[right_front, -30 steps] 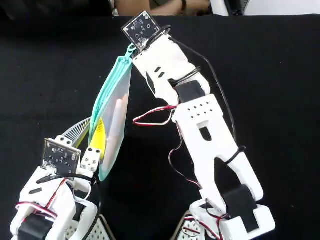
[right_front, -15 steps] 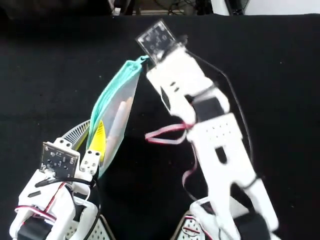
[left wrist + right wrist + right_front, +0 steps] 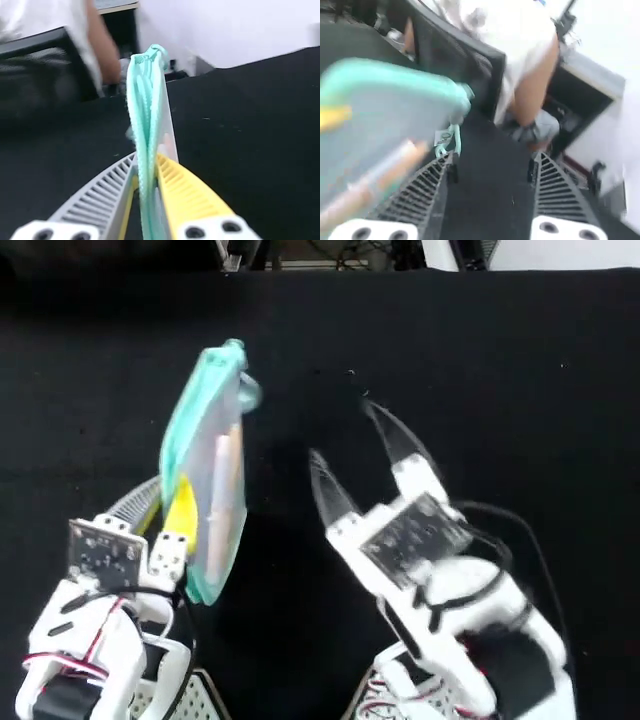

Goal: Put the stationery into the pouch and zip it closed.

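A clear pouch with a mint-green zip edge (image 3: 205, 455) hangs lifted above the black table, its near end pinched by my left gripper (image 3: 168, 502), which is shut on it. In the left wrist view the pouch's zip edge (image 3: 147, 120) stands up between that gripper's grey and yellow fingers (image 3: 187, 192). A pale orange stick (image 3: 222, 475) lies inside the pouch. My right gripper (image 3: 342, 435) is open and apart from the pouch, to its right. From the right wrist, the pouch (image 3: 385, 110) and its zip pull (image 3: 447, 139) are beyond the open right gripper (image 3: 492, 160).
The black table (image 3: 520, 370) stretches bare to the right and far side. A person's legs and a dark chair stand beyond the far table edge (image 3: 520, 90).
My right gripper has let go of the pouch's far zip end, opened and drawn back toward its base. The freed pouch has swung leftward in the left gripper.
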Available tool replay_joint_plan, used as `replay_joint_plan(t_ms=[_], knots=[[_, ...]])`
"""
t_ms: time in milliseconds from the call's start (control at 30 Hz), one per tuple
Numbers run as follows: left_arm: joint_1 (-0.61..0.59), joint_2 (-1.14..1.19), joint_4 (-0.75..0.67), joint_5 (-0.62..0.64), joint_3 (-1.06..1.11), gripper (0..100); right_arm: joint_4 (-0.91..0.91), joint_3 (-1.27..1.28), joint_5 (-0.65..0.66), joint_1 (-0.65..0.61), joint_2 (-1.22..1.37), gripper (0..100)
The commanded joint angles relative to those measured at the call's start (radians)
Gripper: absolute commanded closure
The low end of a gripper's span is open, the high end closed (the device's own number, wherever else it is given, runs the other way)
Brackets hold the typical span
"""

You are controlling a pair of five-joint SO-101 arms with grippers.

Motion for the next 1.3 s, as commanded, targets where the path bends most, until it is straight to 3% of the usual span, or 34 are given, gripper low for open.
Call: replay_joint_plan(t_ms=[0, 67, 133, 233, 333, 533, 767, 933, 1100, 1267], knots=[[-0.125, -0.008, -0.018, -0.037, -0.134, 97, 0.064, 0.122, -0.009, 0.098, -0.151, 88.1], [-0.211, -0.003, -0.018, -0.080, -0.168, 97, 0.069, 0.223, -0.009, 0.129, -0.239, 99.3], [-0.335, 0.002, -0.026, -0.120, -0.186, 97, 0.071, 0.332, -0.009, 0.133, -0.318, 95.9], [-0.524, 0.003, -0.101, -0.184, -0.183, 97, 0.071, 0.499, -0.009, 0.133, -0.426, 98.6], [-0.625, 0.014, -0.207, -0.245, -0.156, 97, 0.071, 0.650, -0.009, 0.135, -0.513, 98.5], [-0.464, 0.189, -0.244, -0.333, 0.027, 97, 0.061, 0.769, -0.009, 0.135, -0.510, 98.5], [-0.077, 0.463, -0.256, -0.330, 0.166, 97, 0.064, 0.780, -0.005, 0.137, -0.512, 98.5], [0.056, 0.631, -0.436, -0.238, 0.208, 97, 0.061, 0.819, -0.008, 0.219, -0.512, 98.4], [0.140, 0.810, -0.577, -0.130, 0.107, 97, 0.021, 0.872, -0.008, 0.287, -0.510, 98.4], [0.213, 1.071, -0.592, -0.028, -0.165, 97, -0.038, 0.943, -0.003, 0.305, -0.510, 98.4]])
